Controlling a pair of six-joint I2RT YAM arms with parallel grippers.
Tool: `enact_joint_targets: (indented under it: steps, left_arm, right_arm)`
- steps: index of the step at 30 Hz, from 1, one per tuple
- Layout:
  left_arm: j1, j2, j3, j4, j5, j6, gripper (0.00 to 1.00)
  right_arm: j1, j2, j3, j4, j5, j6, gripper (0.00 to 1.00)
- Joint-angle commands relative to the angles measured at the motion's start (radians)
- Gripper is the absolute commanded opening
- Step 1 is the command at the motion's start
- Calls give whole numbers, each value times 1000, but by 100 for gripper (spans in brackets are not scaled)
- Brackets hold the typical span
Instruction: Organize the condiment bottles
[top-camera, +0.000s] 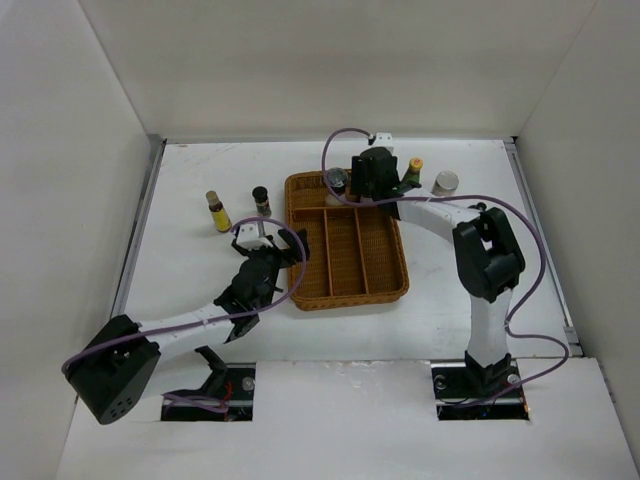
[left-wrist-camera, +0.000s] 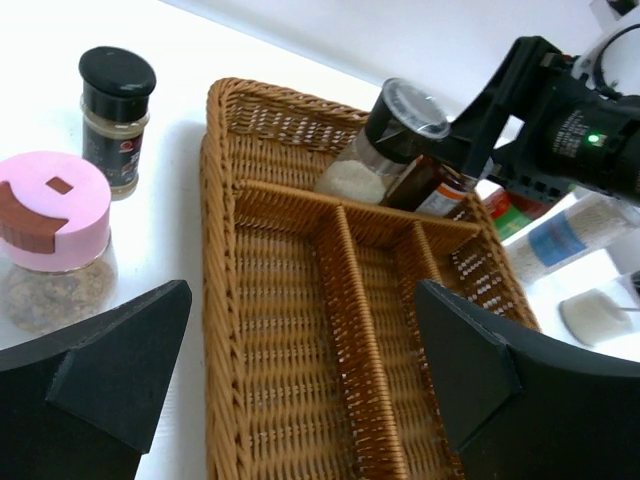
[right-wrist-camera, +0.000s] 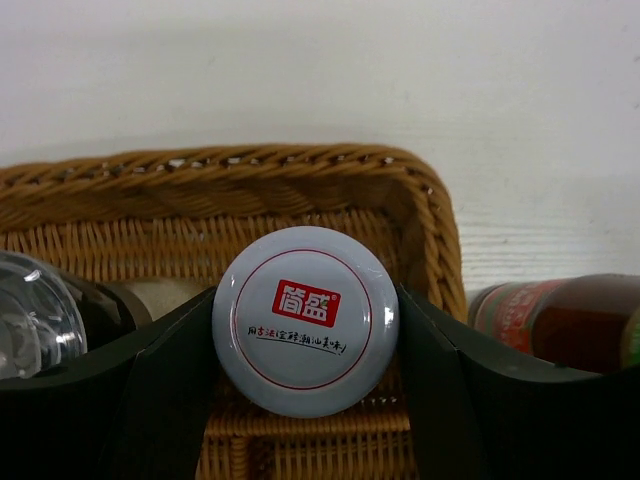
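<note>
The right fingers squeeze a white-lid jar at the back part of the tray, so it can sit by the clear-top shaker. The left fingers are spread wide with nothing in them. They are near the pink jar, maybe to grab it next.
</note>
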Motion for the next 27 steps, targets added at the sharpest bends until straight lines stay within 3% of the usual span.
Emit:
enact_joint_targets:
  steps: [1,5,8,12,18,27]
  left_arm:
    - [8,27,24,51,2,-10,96]
    - [12,20,37,40,9,-1,95]
    - [29,-40,54,-1,9,4,95]
    - [52,-155,175,-246,-6,-6,91]
    - [167,-62,531,-734,49,-27,81]
    - [278,164,691,-881,45,-56,64]
  right_arm:
    - [0,-29,27,39,-52,50,65]
    - [-8,-67,-1,49,-56,58,82]
    - [-8,-143,-28,64,-56,56,89]
    - [-8,-312,-100,81,-40,58,98]
    - [28,-602,-402,193,13,116,99]
    - [163,-903,-743,292,33,158,96]
